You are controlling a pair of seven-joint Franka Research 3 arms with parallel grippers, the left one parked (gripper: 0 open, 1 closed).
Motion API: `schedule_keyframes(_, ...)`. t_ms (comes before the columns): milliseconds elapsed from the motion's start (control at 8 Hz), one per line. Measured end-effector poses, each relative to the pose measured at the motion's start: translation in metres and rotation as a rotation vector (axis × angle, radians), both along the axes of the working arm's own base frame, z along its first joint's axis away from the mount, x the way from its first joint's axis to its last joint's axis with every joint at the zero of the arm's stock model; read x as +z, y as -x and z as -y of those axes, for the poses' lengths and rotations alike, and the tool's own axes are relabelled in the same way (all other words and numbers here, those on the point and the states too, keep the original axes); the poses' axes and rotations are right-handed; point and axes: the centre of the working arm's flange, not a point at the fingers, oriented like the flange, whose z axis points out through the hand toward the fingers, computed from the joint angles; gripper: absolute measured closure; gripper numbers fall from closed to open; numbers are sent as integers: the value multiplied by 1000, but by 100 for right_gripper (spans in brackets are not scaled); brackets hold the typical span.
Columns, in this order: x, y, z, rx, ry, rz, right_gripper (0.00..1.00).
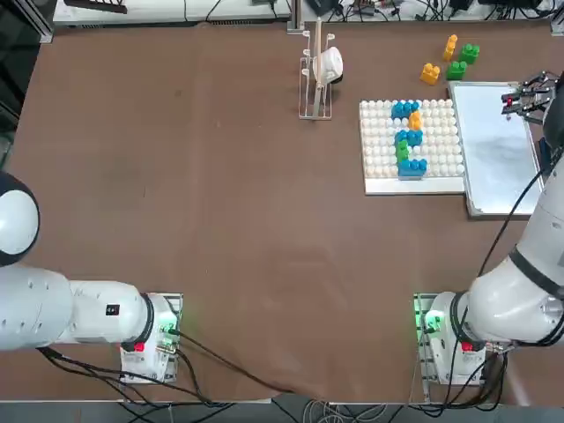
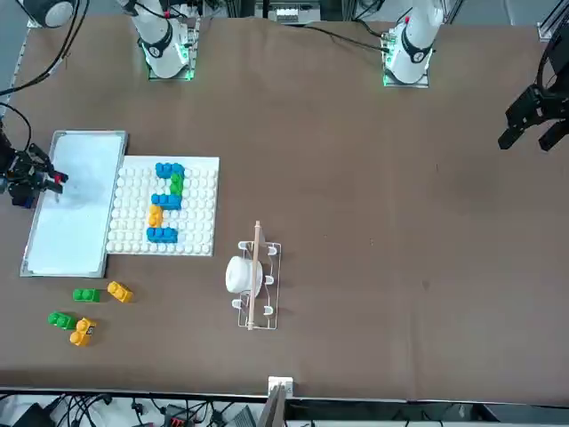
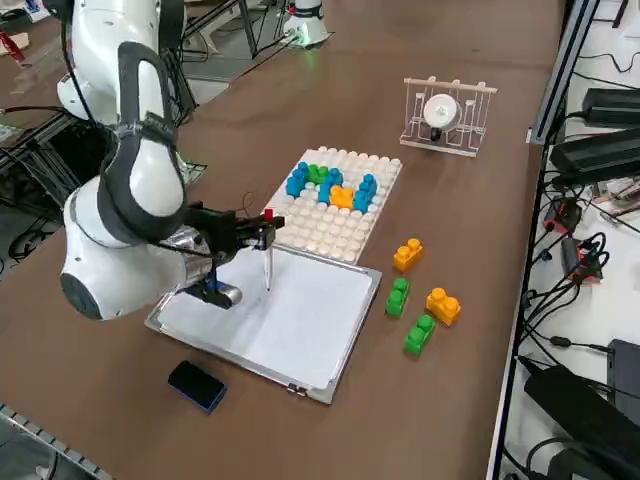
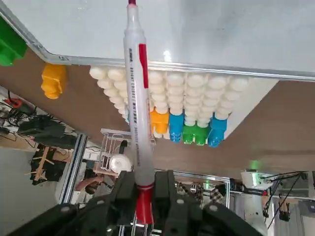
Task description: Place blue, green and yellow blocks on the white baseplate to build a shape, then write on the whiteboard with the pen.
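Above the whiteboard [image 3: 290,310]: right gripper [image 3: 262,233] with pen [image 4: 136,98], tip pointing down.

Fingers pinched on the pen's red end; barrel upright over the board's middle. White baseplate [image 1: 379,176] just beside the whiteboard, bearing a built row of blue, green and yellow blocks [image 1: 409,138]. Loose blocks: two green, two yellow [image 3: 420,300] on the table past the board. Dark eraser [image 3: 197,385] near the board's corner. Wire rack [image 1: 315,75] stands well apart.
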Motion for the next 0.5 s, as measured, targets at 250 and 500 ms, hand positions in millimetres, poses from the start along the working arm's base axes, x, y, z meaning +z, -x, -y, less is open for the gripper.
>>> schedule_keyframes(250,-17,24,18,-12,-44,8,81)
schedule_keyframes(500,-38,39,29,-23,-71,22,81)
